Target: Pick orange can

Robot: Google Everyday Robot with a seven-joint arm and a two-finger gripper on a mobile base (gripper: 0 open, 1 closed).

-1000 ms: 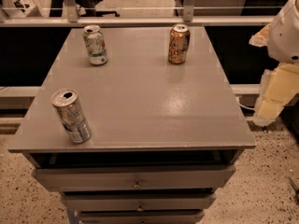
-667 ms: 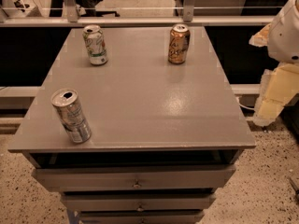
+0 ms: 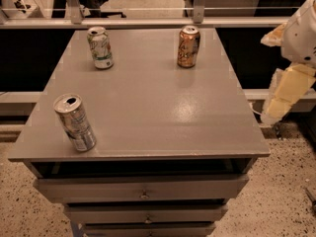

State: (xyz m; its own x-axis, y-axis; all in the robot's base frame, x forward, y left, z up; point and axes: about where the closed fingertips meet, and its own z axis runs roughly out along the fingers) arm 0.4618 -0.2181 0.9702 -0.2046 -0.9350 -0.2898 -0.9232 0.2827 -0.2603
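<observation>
At the near left corner of the grey desk (image 3: pixel 148 107) stands a silver-grey can (image 3: pixel 75 122), its top opened. Further back on the left is a white-and-green can (image 3: pixel 100 47), upright. The orange can (image 3: pixel 188 46) stands upright near the back edge, right of centre, well apart from both. Beyond the desk's right side hangs the tool (image 3: pixel 281 100), pale cream, touching nothing; whether it's spread or pressed together I can't tell.

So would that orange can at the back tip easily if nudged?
Probably: the coppery orange aluminium can stands upright, tall and narrow, so a high nudge may topple it and set it rolling. Its smooth wall looks slippery and dentable. The pincer hangs beyond the right edge of the grey table, apart from it.
</observation>
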